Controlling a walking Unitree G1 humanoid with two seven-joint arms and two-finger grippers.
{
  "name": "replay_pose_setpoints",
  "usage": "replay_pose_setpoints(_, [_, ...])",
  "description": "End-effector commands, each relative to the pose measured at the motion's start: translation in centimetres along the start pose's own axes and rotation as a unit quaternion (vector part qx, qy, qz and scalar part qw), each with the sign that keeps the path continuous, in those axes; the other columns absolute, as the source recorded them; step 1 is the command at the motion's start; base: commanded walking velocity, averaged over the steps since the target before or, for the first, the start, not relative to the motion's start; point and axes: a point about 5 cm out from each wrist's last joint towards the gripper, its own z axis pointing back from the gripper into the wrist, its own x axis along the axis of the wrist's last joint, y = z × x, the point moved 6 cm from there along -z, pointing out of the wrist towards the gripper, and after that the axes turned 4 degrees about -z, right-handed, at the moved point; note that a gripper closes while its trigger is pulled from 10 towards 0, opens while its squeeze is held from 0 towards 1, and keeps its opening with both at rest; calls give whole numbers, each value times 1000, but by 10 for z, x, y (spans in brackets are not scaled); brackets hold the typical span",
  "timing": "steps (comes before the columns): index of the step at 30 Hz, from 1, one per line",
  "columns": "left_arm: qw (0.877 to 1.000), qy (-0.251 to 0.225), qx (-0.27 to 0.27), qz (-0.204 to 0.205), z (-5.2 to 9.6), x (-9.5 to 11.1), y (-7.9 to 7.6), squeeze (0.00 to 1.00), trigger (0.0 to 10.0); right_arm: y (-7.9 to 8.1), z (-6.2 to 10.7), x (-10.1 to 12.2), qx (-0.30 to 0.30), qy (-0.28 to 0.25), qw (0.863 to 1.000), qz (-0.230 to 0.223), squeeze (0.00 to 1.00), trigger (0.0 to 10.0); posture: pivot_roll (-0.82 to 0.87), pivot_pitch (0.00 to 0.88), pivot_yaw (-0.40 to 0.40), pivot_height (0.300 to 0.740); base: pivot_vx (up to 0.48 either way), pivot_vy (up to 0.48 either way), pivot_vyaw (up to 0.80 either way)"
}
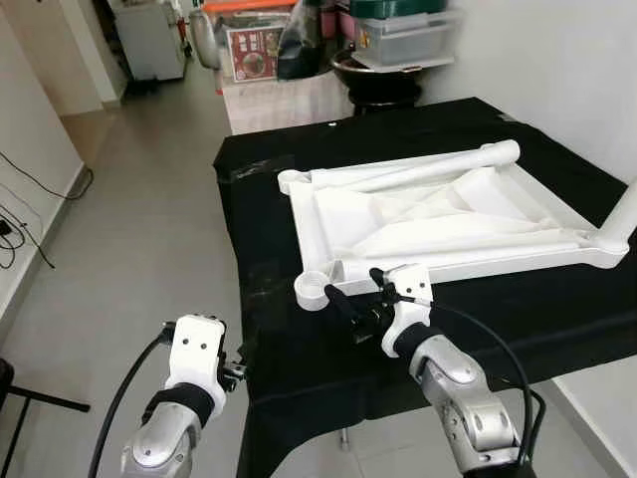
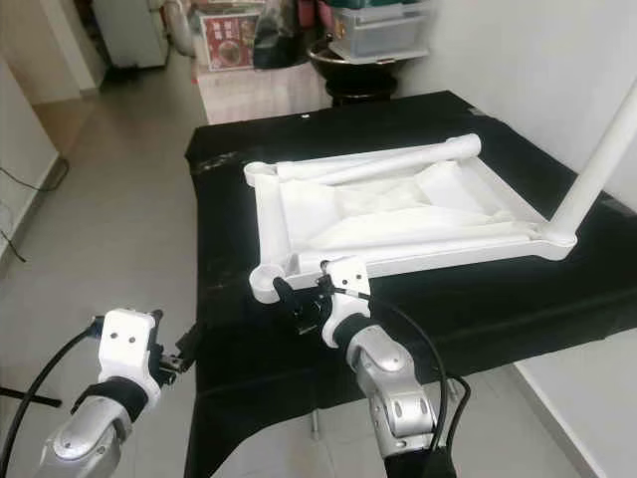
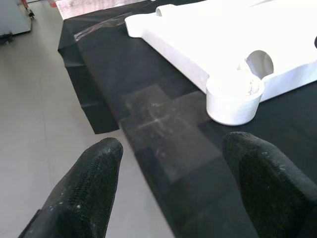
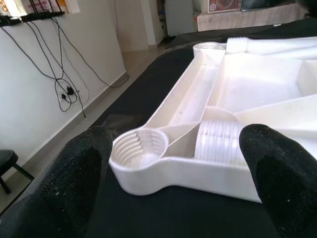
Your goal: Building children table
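A white plastic table top (image 1: 438, 214) lies upside down on a black-covered table (image 1: 259, 219). One white leg (image 2: 597, 164) stands screwed into its near right corner. Loose white legs (image 1: 418, 167) lie inside the frame. The near left corner has an empty threaded socket (image 1: 314, 290), which the right wrist view shows close up as the socket (image 4: 141, 146). My right gripper (image 1: 354, 286) is open, just in front of the frame's near edge and right of that socket. My left gripper (image 3: 171, 163) is open too, low at the table's front left edge, with the socket (image 3: 233, 96) ahead of it.
Grey floor (image 1: 139, 199) runs along the table's left side, with cables (image 1: 30, 199) by the left wall. Boxes and a black pot (image 1: 378, 75) crowd the far end. A white wall (image 1: 557, 60) stands close on the right. A black stand's foot (image 1: 40, 398) is at the lower left.
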Motion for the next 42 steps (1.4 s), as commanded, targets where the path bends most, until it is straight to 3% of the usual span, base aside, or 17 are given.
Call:
replay_pose_setpoints(1, [1000, 3, -2, -3, -1, -3, 2, 0, 10000, 3, -2, 1, 7, -6, 1000, -8, 0, 10000, -10, 0, 63, 740, 0, 0, -800])
replay_pose_setpoints(30, [1000, -6, -15, 19, -2, 1, 0, 0, 10000, 1, -2, 4, 6, -13, 1000, -25, 0, 10000, -23, 0, 67, 740, 0, 0, -751])
replay_pose_setpoints(35, [1000, -4, 0, 20, -9, 5, 7, 0, 10000, 1, -2, 4, 6, -13, 1000, -25, 0, 10000, -27, 0, 65, 740, 0, 0, 0])
replay_pose_setpoints(38, [997, 46, 59, 25, -26, 3, 27, 0, 10000, 1, -2, 4, 5, -13, 1000, -24, 0, 10000, -33, 0, 66, 740, 0, 0, 0])
replay_pose_setpoints(42, [992, 79, 91, 46, -38, 7, 36, 0, 10000, 2, -2, 3, 6, -9, 1000, -22, 0, 10000, -24, 0, 62, 740, 0, 0, 0])
